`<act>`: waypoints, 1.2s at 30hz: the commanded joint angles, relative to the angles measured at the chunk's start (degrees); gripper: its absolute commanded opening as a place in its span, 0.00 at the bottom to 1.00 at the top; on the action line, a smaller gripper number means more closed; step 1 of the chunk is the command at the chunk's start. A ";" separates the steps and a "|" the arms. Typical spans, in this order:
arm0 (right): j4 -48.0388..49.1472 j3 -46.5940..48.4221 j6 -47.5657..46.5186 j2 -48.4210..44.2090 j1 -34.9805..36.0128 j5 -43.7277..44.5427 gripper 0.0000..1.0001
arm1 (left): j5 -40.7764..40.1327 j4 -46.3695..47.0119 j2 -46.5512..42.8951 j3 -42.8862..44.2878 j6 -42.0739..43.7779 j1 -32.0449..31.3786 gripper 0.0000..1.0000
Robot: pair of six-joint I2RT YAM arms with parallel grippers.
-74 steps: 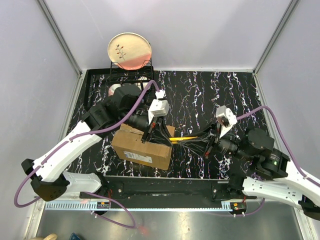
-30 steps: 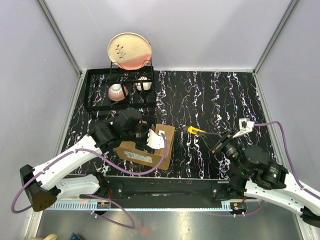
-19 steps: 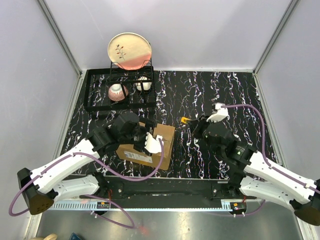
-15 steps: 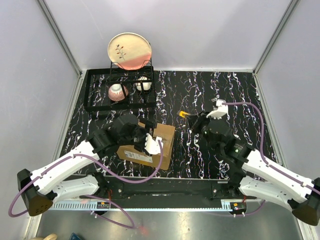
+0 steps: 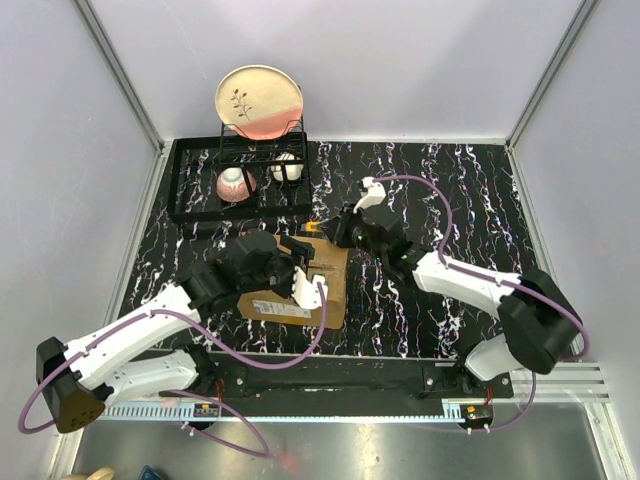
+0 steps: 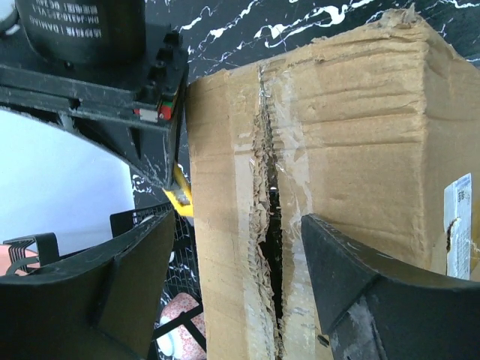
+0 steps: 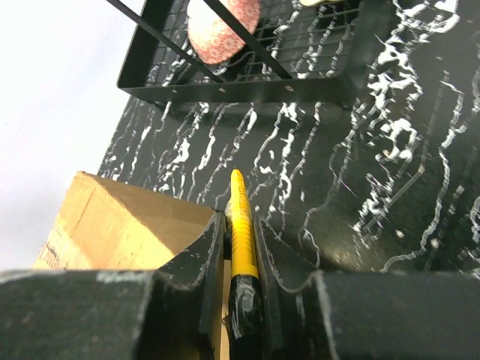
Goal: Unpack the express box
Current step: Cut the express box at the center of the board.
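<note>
Presently noted at the left: left gripper (image 6: 236,225) poised over the express box (image 6: 352,142), jaws spread to either side of the torn tape seam (image 6: 268,225), with no pad seen pressing on cardboard and nothing held. Found lying flat on the black marbled table (image 5: 450,200), just in front of the dish rack (image 7: 225,91) toward its right end, near it but apart. Judged as plain corrugated board: stiff along folded edges and corners, weak and fibrous where the seam is ripped, probably light enough to skid on the smooth tabletop if pulled without a counter-hold. Best taken at the free edge of one top flap beside the split, with one finger slipped into the dark gap and the other on the outer face. Advise against pinching the frayed lips, which look likely to shred rather than lift. Recommend steadying by pressing down on the opposite flap or against a side wall, away from the white label (image 6: 457,217). Contents not visible through the slit, so weight and fragility inside cannot be told. Recorded at the right: right gripper (image 7: 238,223) clamped on a yellow cutter (image 7: 237,191), tip aimed toward the dish rack and lying between its front right corner and the box's far corner. The tip does not touch cardboard.
</note>
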 commanded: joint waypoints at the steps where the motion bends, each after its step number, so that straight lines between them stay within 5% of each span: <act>1: 10.73 2.82 1.54 3.74 -0.28 -11.78 0.00 | -1.63 -5.64 -0.11 -1.36 1.22 0.14 0.74; 22: 13.63 -11.06 11.82 -2.14 0.15 -18.92 0.00 | -1.81 -6.61 -1.08 -2.32 3.59 -0.03 0.70; 28: 4.59 -6.95 4.10 -6.71 -1.42 -7.86 0.00 | 4.16 -11.25 -2.13 -0.92 4.11 -0.30 0.69; 36: 10.64 -1.23 1.10 3.82 -3.27 -6.88 0.00 | 8.92 -15.75 -5.03 -0.83 7.37 -0.47 0.69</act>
